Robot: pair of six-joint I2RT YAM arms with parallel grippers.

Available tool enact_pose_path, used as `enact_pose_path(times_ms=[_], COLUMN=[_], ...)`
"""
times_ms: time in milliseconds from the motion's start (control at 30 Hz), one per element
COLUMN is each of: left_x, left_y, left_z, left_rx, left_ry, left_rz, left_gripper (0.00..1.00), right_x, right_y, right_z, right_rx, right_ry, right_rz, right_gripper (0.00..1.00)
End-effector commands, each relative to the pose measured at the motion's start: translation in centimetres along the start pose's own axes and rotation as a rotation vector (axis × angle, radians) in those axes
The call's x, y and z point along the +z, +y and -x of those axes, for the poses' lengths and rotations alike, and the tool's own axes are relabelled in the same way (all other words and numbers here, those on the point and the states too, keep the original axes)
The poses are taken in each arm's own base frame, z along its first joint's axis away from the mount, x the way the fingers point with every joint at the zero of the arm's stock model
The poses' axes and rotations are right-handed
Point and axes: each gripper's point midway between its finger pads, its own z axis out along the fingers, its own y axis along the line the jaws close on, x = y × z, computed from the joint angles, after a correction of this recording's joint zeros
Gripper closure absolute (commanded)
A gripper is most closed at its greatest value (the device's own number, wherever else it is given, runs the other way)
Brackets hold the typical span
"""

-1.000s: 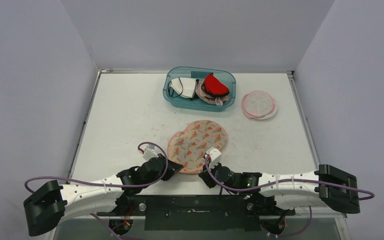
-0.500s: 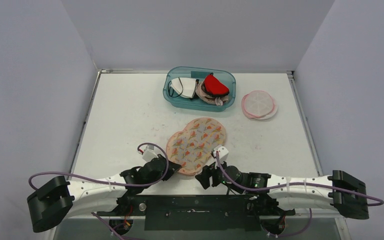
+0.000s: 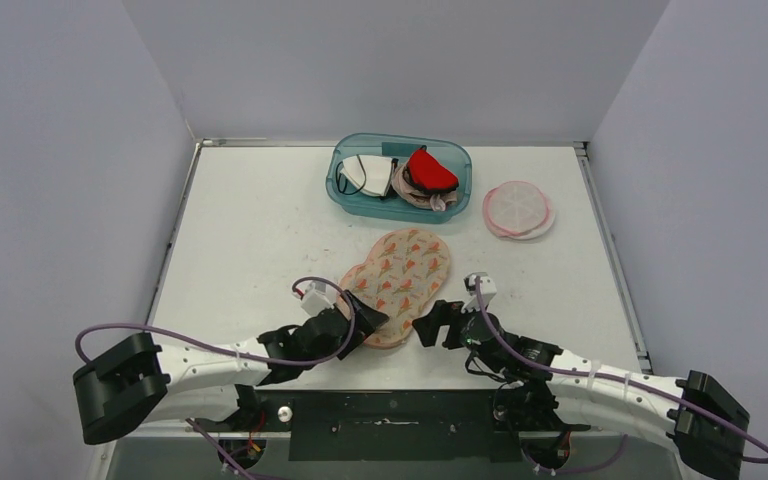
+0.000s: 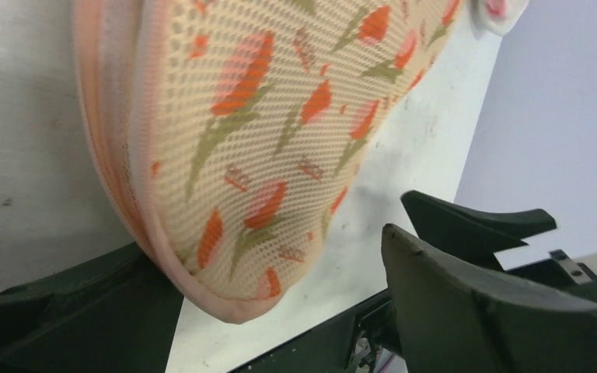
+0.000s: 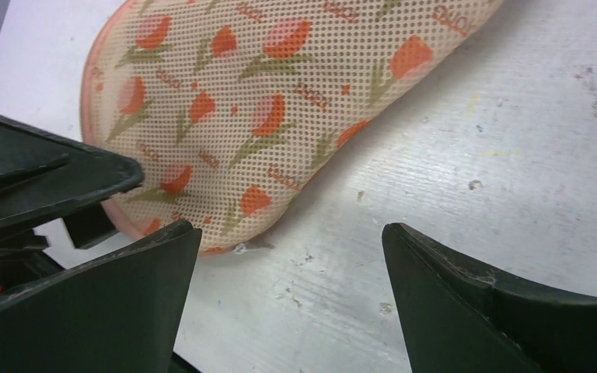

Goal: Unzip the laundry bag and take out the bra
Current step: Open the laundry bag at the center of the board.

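Top external view: 1 laundry bag point(image 3: 400, 280), tulip-print mesh, is laid flat on the desk point(image 3: 260, 230) near centre, its near end set betw. the two arms. The left fingers point(image 3: 365, 322) are spread wide at the bag's near-left edge. In the left wrist view the bag's rounded end is seen betw. them, lying against one finger, w/ a gap to the other; the bag is not gripped. The right fingers point(image 3: 428, 325) are also spread wide, just beside the bag's near-right edge. Mostly bare desk is framed betw. them, w/ the bag's rim near one finger. The bra cannot be made out thru the mesh. Counted: 1 bag, 1 teal bin point(image 3: 390, 213) w/ approx. 3 garments (white, red, beige), 1 stack of round pink-white discs point(image 3: 518, 208), 2 arms.
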Motion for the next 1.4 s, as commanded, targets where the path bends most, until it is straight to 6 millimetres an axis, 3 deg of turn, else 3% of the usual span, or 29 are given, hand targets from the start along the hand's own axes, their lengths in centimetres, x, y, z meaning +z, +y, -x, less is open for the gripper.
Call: enact_pose_path(times_ms=[0,67,167,300,433,533,667,733,900,967,1033,1233,1367], left_x=[-2.0,-3.3,-5.1,-5.9,-4.2,-2.6,-0.6,0.6,1.9,2.1,1.9,1.5,1.9], left_y=[-2.7,-2.0,-2.5,-1.5,-1.3,-2.0,-2.5,-3.1,-3.2,-2.6,-2.3,-1.8,-2.9], left_z=[-0.3,-0.1,0.5,4.9,8.5,10.4,11.3,11.0,7.8,6.3,4.4,-0.7,-3.2], left_rx=[0.127,0.2,0.32,0.427,0.429,0.423,0.454,0.467,0.421,0.394,0.396,0.409,0.439], left_ry=[0.054,0.067,0.071,-0.087,-0.14,-0.145,-0.099,-0.077,0.031,0.064,0.074,0.076,0.092], left_rz=[-0.037,-0.02,-0.089,-0.019,-0.03,-0.075,-0.076,-0.109,-0.238,-0.245,-0.252,-0.215,-0.221], left_gripper=[0.06,0.03,0.04,0.08,0.09,0.04,0.04,0.04,0.01,0.11,0.13,0.16,0.17], right_x=[0.3,0.3,0.2,0.9,1.8,2.1,2.1,2.0,2.0,1.7,1.3,0.2,-1.0], right_y=[0.8,0.8,0.4,-0.7,-1.4,-1.6,-2.1,-2.3,-2.5,-2.7,-3.0,-4.3,-4.9], right_z=[2.2,2.5,2.4,2.5,2.6,2.6,1.8,1.4,0.7,0.7,0.8,1.9,3.2], right_rx=[0.061,0.061,0.064,0.064,0.076,0.069,0.052,0.06,0.07,0.076,0.088,0.093,0.084], right_ry=[-0.077,-0.085,-0.093,-0.092,-0.073,-0.066,-0.062,-0.058,-0.022,-0.021,-0.028,-0.07,-0.1], right_rz=[0.04,0.041,0.049,0.036,0.029,0.032,0.042,0.043,0.04,0.033,0.019,-0.056,-0.111], right_gripper=[0.08,0.07,0.07,0.08,0.08,0.09,0.1,0.1,0.09,0.09,0.09,0.09,0.08])
